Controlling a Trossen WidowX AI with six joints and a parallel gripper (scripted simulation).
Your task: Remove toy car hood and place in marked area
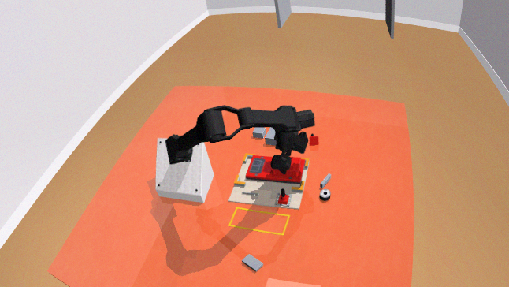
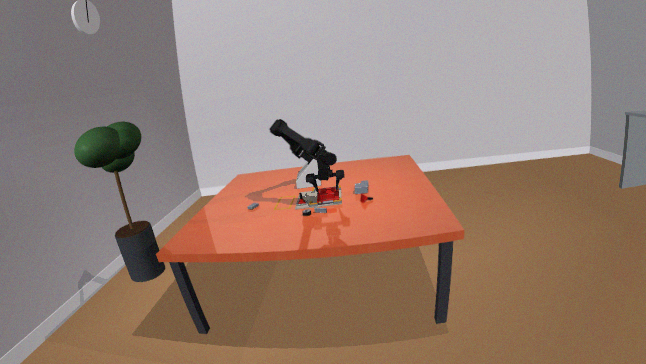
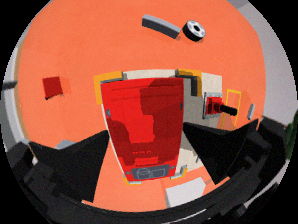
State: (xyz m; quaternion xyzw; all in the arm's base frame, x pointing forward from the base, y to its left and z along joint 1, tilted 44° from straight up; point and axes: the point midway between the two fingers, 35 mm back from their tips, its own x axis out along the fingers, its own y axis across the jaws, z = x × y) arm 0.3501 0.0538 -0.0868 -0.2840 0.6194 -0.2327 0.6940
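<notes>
The red toy car (image 1: 252, 173) (image 3: 160, 107) lies in the fixture on the pale board (image 1: 236, 195) (image 3: 150, 74), its grey window panel toward the robot base. The hood is the same red as the body; I cannot make out its edges clearly. My gripper (image 2: 327, 191) (image 3: 146, 130) is open and empty, pointing down over the car, one finger toward each long side. In the top view the gripper hides part of the car, and whether the fingertips touch it cannot be told. The marked area, a yellow outline (image 1: 286, 225) (image 3: 234, 91), lies beyond the board and holds nothing.
A red piece with a black knob (image 1: 283, 198) (image 3: 213, 106) stands on the board near the marked area. Around lie a grey bar (image 1: 325, 180) (image 3: 160, 26), a wheel (image 1: 325, 195) (image 3: 194, 30), a red part (image 1: 313, 140) (image 3: 52, 86), grey blocks (image 1: 258, 132) and a grey slab (image 1: 252, 262).
</notes>
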